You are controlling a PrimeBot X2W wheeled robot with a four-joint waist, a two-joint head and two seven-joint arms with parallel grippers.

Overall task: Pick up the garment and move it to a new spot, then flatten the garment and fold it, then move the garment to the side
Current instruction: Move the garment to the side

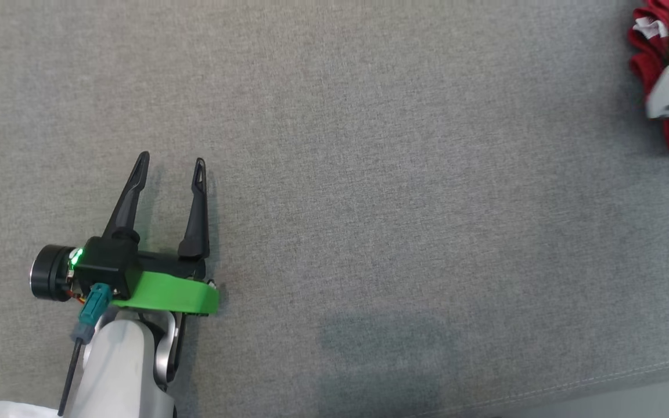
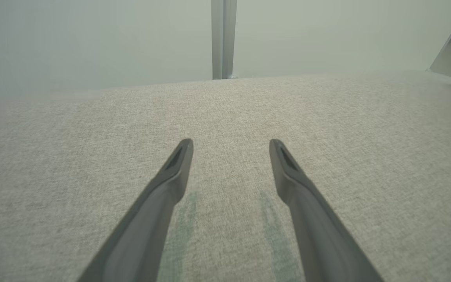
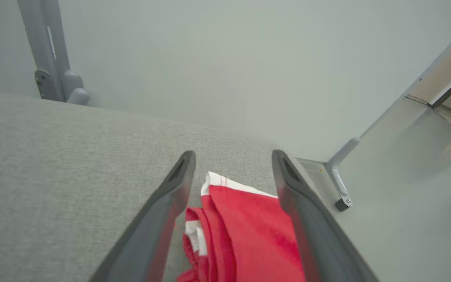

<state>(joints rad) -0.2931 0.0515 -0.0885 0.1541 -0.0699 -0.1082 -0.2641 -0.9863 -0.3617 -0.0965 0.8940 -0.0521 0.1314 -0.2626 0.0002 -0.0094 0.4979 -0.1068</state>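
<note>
Here the red, white-trimmed garment (image 3: 249,231) lies between the parted right tool (image 3: 233,154).

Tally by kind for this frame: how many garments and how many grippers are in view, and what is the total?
garment: 1, red with white trim
grippers: 2, left gripper and right gripper, both open
Total: 3
</note>
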